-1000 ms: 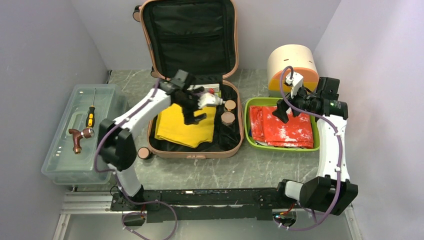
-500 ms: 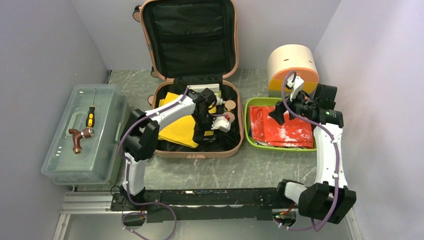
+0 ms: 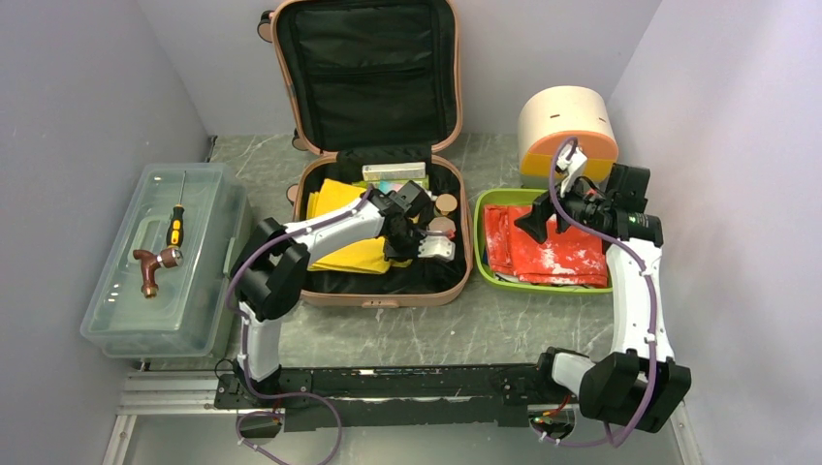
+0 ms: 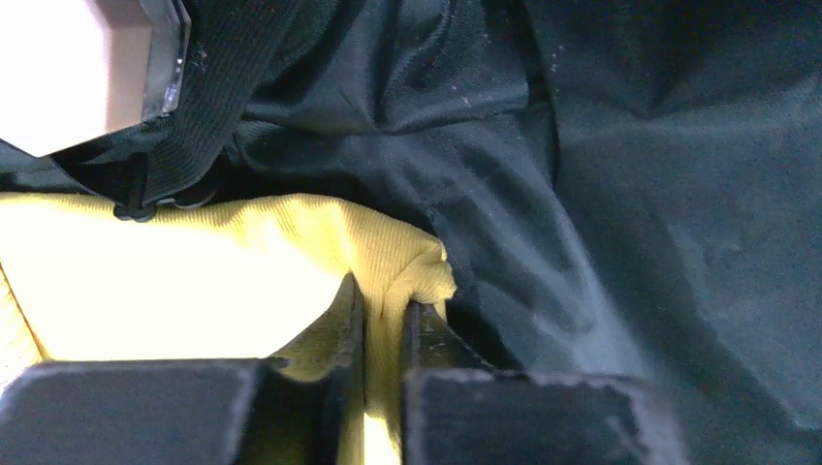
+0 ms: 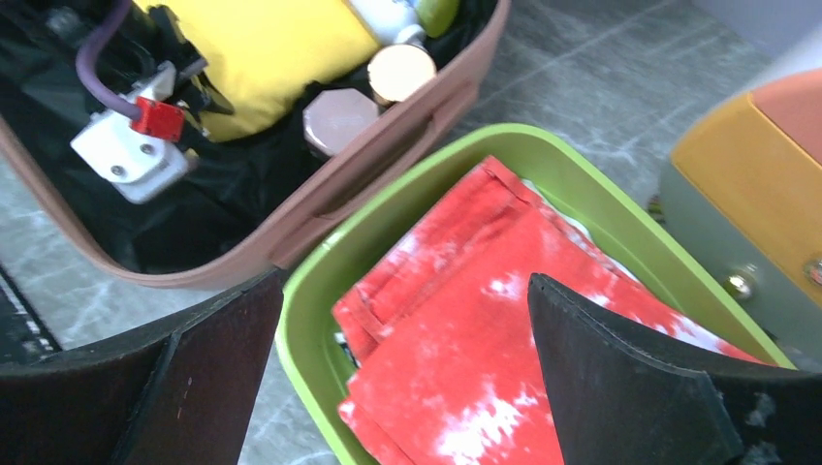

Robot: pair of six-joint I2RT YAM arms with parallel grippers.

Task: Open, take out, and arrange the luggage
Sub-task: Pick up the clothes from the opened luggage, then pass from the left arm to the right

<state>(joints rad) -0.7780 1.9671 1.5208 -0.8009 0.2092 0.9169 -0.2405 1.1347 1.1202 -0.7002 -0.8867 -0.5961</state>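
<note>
Luggage (image 3: 368, 87) lay open mid-desk, its lid upright against the back wall. My left gripper (image 4: 384, 320) pinched the yellow cloth (image 4: 194, 281) inside it; my right gripper (image 5: 407, 334) hung open over the lime-green tray (image 5: 426, 160).

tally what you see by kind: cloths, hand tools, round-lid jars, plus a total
cloths: 2, yellow cloth in the luggage, red cloth in the green tray
hand tools: 2, screwdriver and hammer on the clear bin
round-lid jars: 2, in the luggage
total: 6
</note>
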